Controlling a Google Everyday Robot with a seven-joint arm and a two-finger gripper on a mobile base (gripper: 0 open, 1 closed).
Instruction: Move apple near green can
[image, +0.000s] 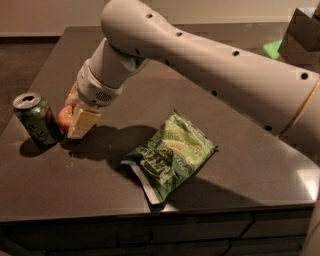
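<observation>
The green can (36, 120) stands upright at the left of the dark table (75, 185), its silver top open. The red-orange apple (64, 118) sits low at the table surface just right of the can, mostly hidden between the pale fingers (82, 122). My gripper (74, 117) reaches down from the big white arm and is shut on the apple, a finger's width from the can.
A crinkled green chip bag (167, 152) lies flat at the table's middle front, right of the gripper. The table's front edge runs just below it. A dark box with something green behind it (299, 35) stands at the far right.
</observation>
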